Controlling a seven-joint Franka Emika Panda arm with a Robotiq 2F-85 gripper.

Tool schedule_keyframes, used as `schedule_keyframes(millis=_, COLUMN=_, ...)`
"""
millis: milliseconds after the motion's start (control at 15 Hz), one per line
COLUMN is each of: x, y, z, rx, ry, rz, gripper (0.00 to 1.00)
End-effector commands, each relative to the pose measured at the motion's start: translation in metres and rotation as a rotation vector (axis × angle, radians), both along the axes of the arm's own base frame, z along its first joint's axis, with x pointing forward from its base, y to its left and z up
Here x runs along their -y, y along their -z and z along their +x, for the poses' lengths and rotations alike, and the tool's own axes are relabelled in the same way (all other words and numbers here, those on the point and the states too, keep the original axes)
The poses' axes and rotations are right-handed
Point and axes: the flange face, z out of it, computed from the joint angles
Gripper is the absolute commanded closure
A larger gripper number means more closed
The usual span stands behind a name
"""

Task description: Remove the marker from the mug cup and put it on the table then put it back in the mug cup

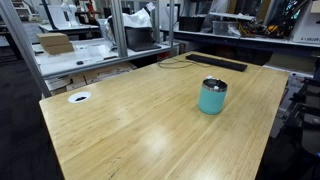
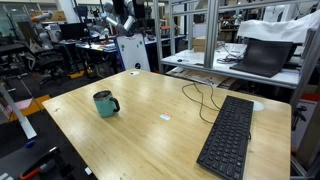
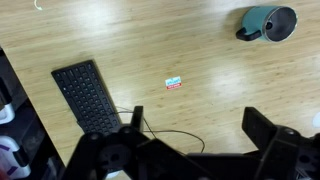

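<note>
Pincer (image 3: 193,114): released and spread wide. In the wrist view its two dark fingers (image 3: 137,116) come in from the bottom edge with bare table showing between them.
Grasp: nothing is held and nothing is touched. The fingers hang well above the table top.
Below the pincer: light wood, and a thin dark cable (image 3: 170,134) running across the gap between the fingers.
Mug cup (image 3: 268,22): teal and upright on the table. It sits in the upper right corner of the wrist view, well apart from the pincer. Both exterior views show it standing alone on open wood (image 1: 212,96) (image 2: 105,103), and the second shows a short handle on its side.
Marker: I cannot make it out in any view. The mouth of the mug cup looks dark, and I cannot tell whether anything stands inside.
Table (image 1: 120,130): light wood grain, with a small white-ringed hole (image 1: 79,97) near one corner.
Keyboard (image 2: 228,140): black, lying flat near a table edge, well apart from the mug cup. The wrist view shows it at the left (image 3: 88,95).
Small tag (image 3: 174,82): a little red and white piece lying flat on the wood between the keyboard and the mug cup, touching neither. It shows as a pale speck in an exterior view (image 2: 166,117).
</note>
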Motion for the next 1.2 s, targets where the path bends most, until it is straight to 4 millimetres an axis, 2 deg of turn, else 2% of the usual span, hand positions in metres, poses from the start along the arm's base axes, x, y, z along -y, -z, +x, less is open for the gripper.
schedule_keyframes(millis=0, x=0.000, y=-0.003, z=0.000, rx=0.004, ry=0.000, rz=0.000, gripper=0.00)
schedule_keyframes(millis=867, x=0.001, y=-0.006, z=0.001, rx=0.011, ry=0.001, rz=-0.001, gripper=0.00)
schedule_keyframes(millis=1000, x=-0.020, y=0.004, z=0.009, rx=-0.028, ry=-0.055, rz=0.010, gripper=0.00)
schedule_keyframes(millis=1133, x=-0.058, y=0.016, z=0.021, rx=-0.082, ry=-0.159, rz=-0.006, gripper=0.00)
